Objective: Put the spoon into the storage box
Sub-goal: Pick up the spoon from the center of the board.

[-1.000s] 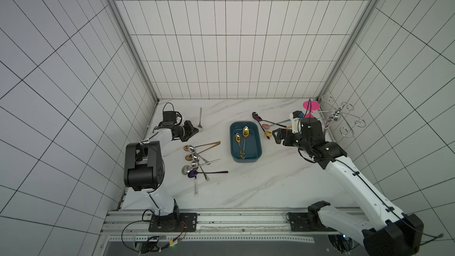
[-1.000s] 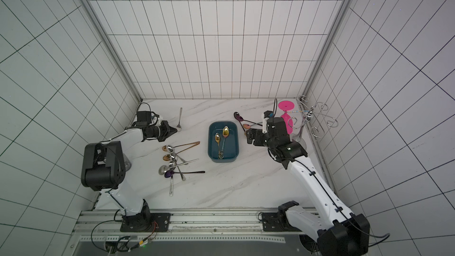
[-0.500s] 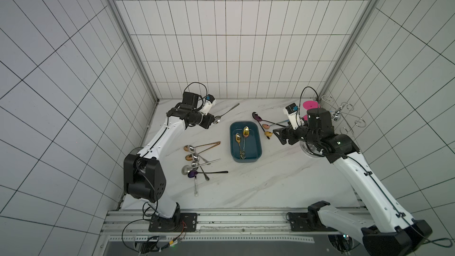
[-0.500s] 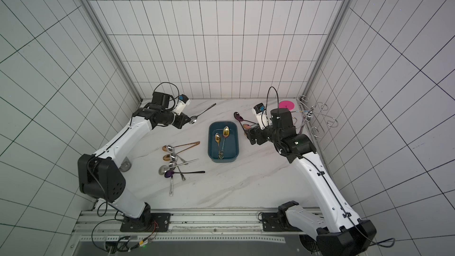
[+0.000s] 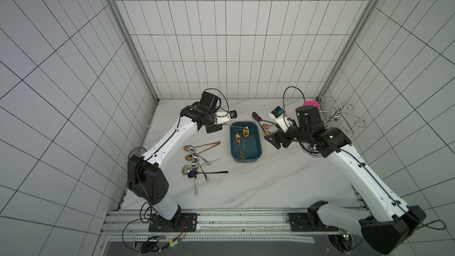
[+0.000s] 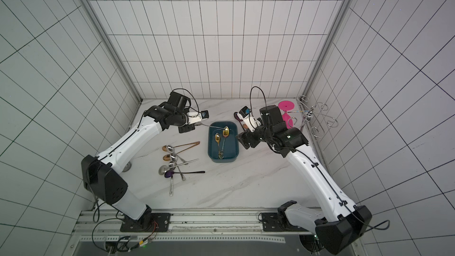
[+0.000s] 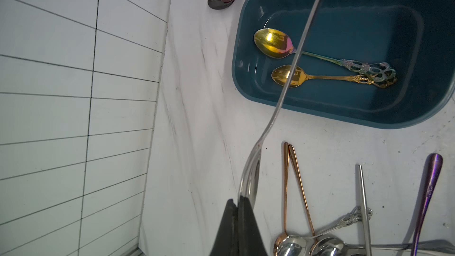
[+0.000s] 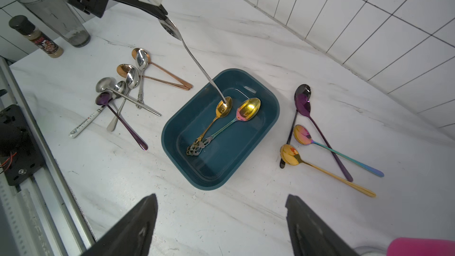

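While the left gripper (image 7: 238,201) pinches the bowl of a slim silver metal spoon (image 7: 249,176) between closed jaws, its handle slants out over the shallow dark teal plastic storage box (image 8: 221,161), above two ornate gold spoons (image 8: 249,108) lying inside; the right gripper (image 8: 220,197) hovers beside the box, jaws spread, empty

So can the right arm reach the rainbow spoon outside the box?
Probably yes: its end effector is open and empty, and the rainbow spoon lies uncovered nearby, only crossing a purple spoon.
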